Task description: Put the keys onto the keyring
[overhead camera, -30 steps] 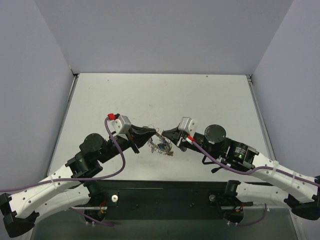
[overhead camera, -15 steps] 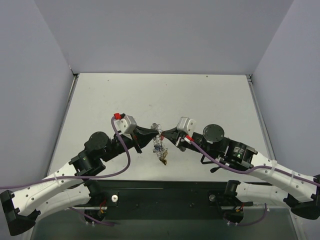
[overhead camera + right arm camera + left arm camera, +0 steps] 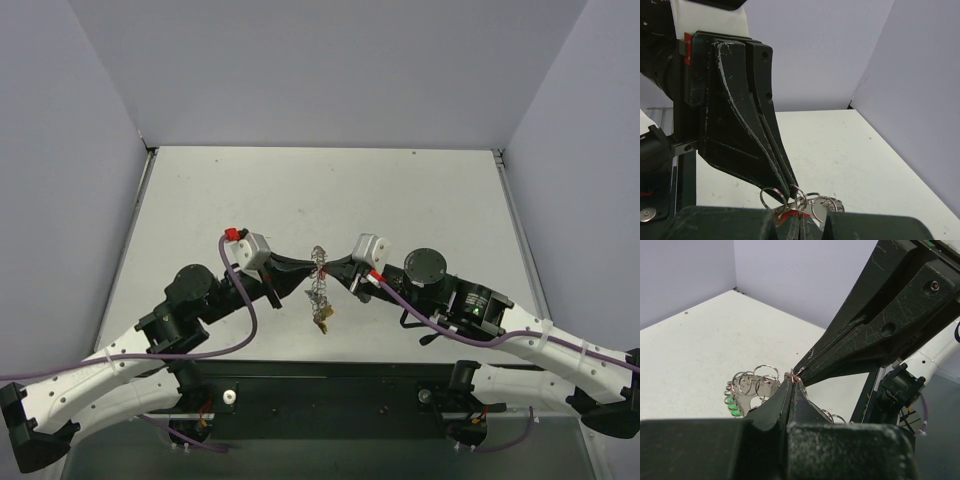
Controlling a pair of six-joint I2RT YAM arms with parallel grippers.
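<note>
Silvery coiled-wire keyring hoop (image 3: 319,262) is hanging midair: left gripper (image 3: 307,268) is clamping it steady, seemingly so right gripper (image 3: 335,267), pinching a tiny red-headed key (image 3: 790,216), can thread it.

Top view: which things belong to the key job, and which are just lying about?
In the job: keyring, pinched between both shut grippers; keys hanging from it; left gripper; right gripper.
Just there: table; purple cables; grey walls.

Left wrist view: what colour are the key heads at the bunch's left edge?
Green. The key heads show best in the left wrist view.
</note>
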